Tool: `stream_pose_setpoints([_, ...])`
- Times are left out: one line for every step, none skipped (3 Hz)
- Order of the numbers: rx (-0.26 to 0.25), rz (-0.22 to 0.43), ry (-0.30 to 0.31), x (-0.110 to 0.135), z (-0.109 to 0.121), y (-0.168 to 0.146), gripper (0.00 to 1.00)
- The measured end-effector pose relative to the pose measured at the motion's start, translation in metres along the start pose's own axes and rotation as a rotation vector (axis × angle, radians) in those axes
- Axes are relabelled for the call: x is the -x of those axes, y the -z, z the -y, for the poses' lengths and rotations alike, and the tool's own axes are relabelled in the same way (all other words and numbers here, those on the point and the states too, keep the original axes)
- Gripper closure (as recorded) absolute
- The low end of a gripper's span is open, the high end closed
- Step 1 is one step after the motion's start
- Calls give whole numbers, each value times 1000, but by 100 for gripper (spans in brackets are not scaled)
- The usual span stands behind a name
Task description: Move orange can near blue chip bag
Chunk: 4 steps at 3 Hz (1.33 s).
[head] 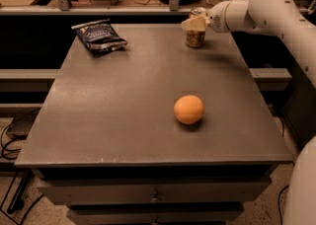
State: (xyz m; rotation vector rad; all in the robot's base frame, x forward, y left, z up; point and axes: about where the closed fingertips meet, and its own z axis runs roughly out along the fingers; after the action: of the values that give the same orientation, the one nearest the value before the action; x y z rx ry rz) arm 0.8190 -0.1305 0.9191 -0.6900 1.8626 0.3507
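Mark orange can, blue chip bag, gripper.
orange can (195, 40): camera view, lower side wall.
blue chip bag (100, 35): camera view, middle of front face.
gripper (194, 21): camera view, its end, at the can's top.

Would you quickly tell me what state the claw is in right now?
Claw: at the top of the orange can, far right of the table; open or closed cannot be told.
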Motion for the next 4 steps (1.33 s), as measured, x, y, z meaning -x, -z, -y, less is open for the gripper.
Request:
stream_pose_setpoints([-3,-7,61,7,-11,5,65])
stream_pose_setpoints([17,-13,148,24,-39,18,88])
stream_pose_setpoints([89,-14,241,51,-87,29,100])
stream_pose_setpoints([219,-13,288,70,-147,32,100])
